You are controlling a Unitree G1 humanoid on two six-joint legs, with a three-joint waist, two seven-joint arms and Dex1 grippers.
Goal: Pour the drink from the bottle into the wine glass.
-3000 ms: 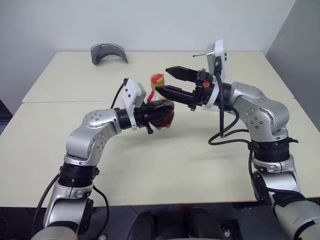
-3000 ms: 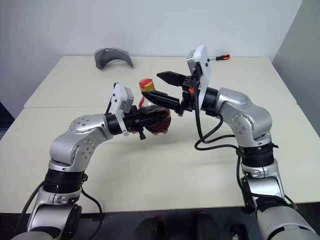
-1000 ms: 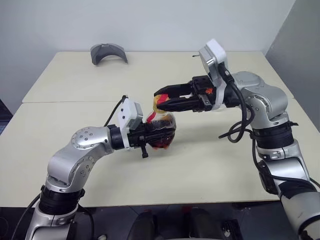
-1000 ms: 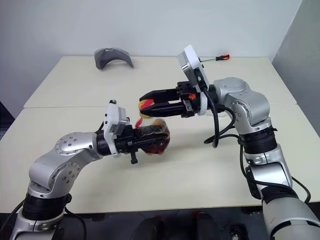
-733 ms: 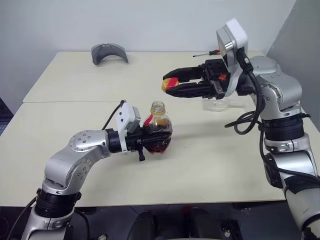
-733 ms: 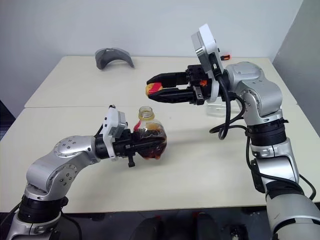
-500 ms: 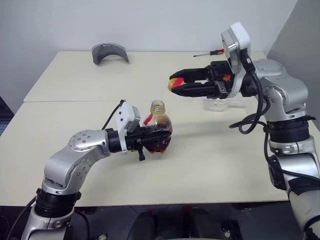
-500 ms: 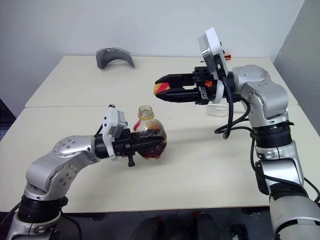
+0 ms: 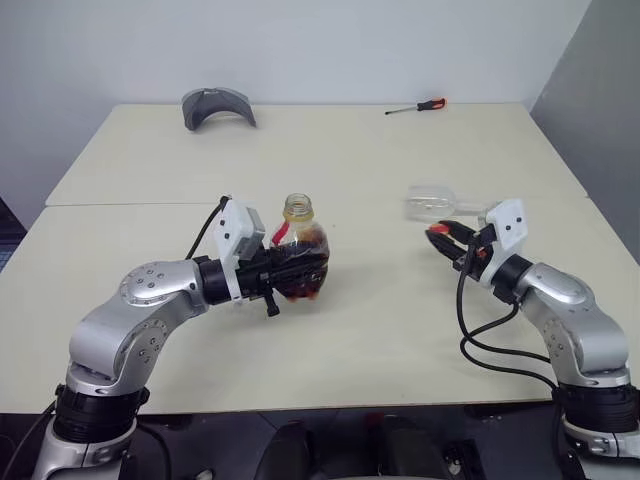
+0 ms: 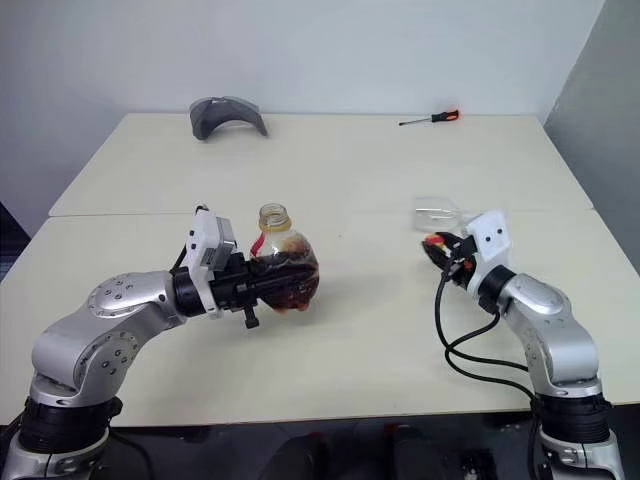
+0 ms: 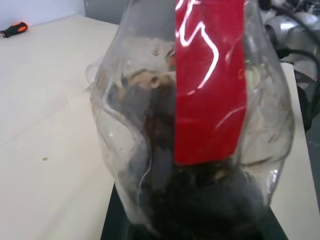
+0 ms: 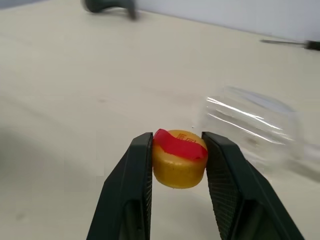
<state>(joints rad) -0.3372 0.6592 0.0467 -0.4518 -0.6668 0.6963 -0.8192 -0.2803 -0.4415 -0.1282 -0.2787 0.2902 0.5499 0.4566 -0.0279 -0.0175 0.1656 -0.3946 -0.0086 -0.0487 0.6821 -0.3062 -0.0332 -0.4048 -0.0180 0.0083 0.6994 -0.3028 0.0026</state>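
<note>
Our right gripper (image 12: 177,160) pinches the yellow cap (image 12: 179,158) low over the table (image 9: 380,320), just beside the wine glass (image 9: 432,203), lying on its side and hard to make out. Our left gripper (image 9: 285,273) clamps the uncapped bottle (image 9: 299,262) upright mid-table, open tabletop around it.

left gripper (image 9: 290,272) clamped, right gripper (image 12: 178,159) clamped low

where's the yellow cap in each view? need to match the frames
Left eye: yellow cap between the right gripper fingers, right of centre, by the wine glass.
Right eye: cap, same spot.
Left wrist: not in it.
Right wrist: centre, pinched between the fingers.
Shared landmark: the lying wine glass.
</note>
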